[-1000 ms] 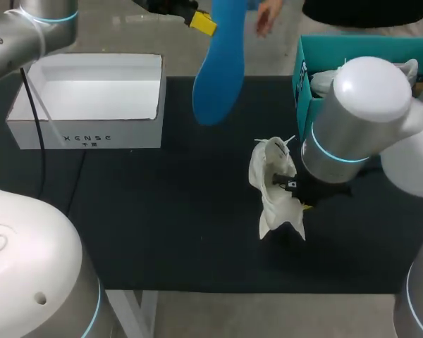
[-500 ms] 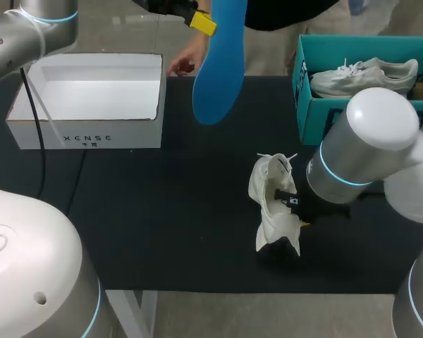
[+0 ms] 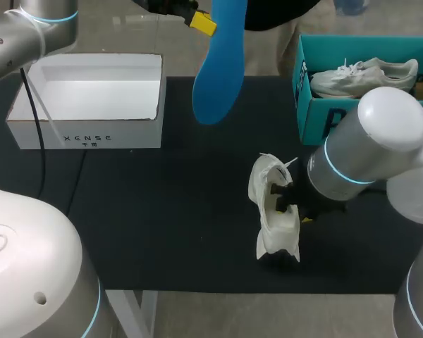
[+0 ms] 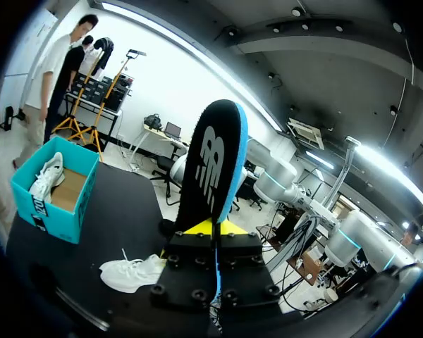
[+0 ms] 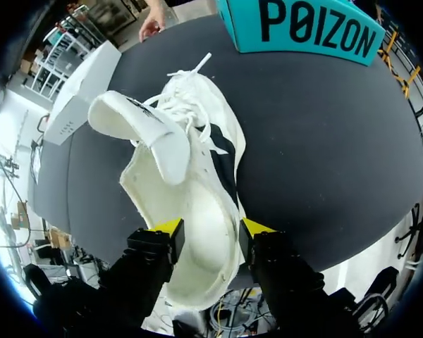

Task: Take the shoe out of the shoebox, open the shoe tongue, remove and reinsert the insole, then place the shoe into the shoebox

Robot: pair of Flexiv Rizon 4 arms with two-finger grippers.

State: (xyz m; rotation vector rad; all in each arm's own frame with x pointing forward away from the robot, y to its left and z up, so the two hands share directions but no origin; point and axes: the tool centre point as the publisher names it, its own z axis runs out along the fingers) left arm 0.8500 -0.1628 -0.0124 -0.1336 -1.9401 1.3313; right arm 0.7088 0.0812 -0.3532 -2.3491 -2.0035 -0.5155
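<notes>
The right arm has stayed at the shoe. The white shoe stands mid-table, tongue flopped open, its heel between the right gripper's open jaws. The left gripper clamps the blue insole aloft, between the white box and the teal shoebox.

White shoe: soft cloth, matt. Blue insole: smooth foam, matt. Black desk: matt, even cover.

white shoe on bench, centre-right, tongue flipped open, heel between open jaws of right claw. blue insole hangs upright, pinched in left claw. teal shoebox far right, open.
</notes>
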